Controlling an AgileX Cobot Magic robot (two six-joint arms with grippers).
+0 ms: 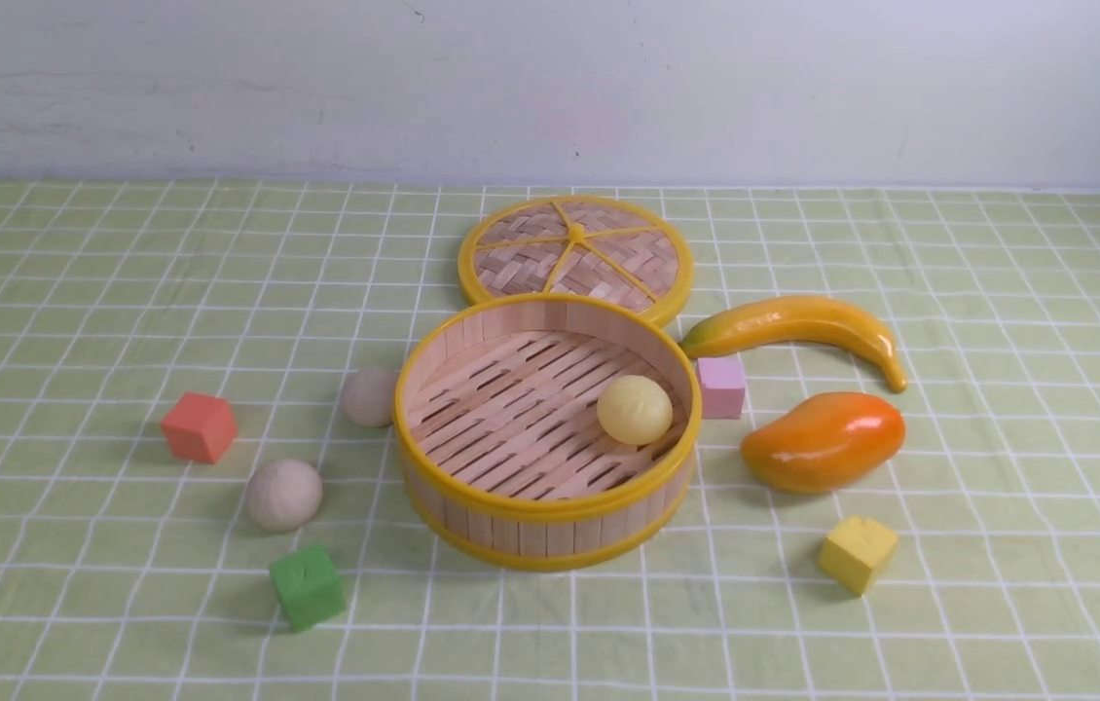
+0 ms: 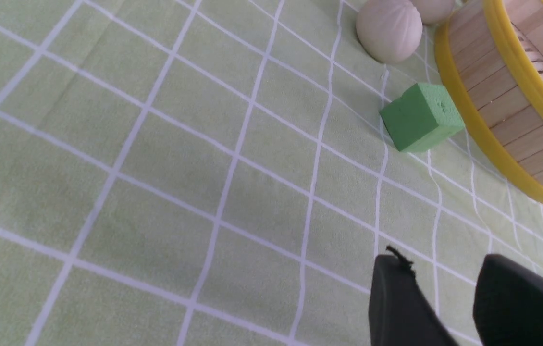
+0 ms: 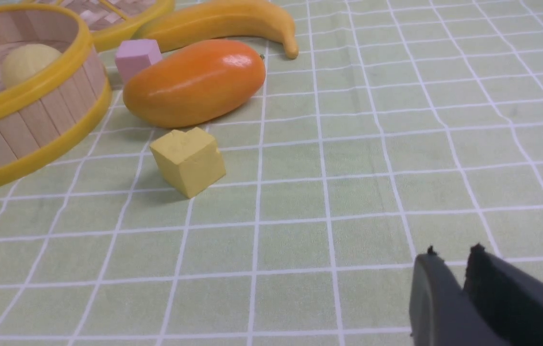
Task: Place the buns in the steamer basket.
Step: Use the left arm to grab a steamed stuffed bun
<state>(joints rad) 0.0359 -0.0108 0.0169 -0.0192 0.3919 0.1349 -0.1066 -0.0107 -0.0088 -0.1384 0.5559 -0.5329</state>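
The steamer basket (image 1: 545, 535) stands in the middle of the cloth (image 1: 1027, 584), with the pale yellow bun (image 1: 635, 410) on its slatted floor, near the right wall. Its raised yellow rim runs all the way round; behind, the woven lid (image 1: 511, 263) sits close against it. On the left side, 1 beige bun (image 1: 370, 397) sits right by the basket wall, and the other beige bun (image 1: 284, 496) lies farther out, between the red cube (image 1: 200, 427) and the green cube (image 1: 308, 587). On the right, the pink cube (image 1: 721, 387), banana (image 1: 798, 326) and mango (image 1: 823, 442) crowd together, with the yellow cube (image 1: 859, 554) nearer the camera. Open cloth spreads along the near side and out to both edges. The front view shows the red cube, which neither wrist view has; the 2 grippers appear only in their own wrist views. The left gripper (image 2: 432, 283) hangs over bare cloth, its 2 fingertips apart with nothing between them. The right gripper (image 3: 454, 269) is over bare cloth too, its jaws parted by a narrow gap, holding nothing.
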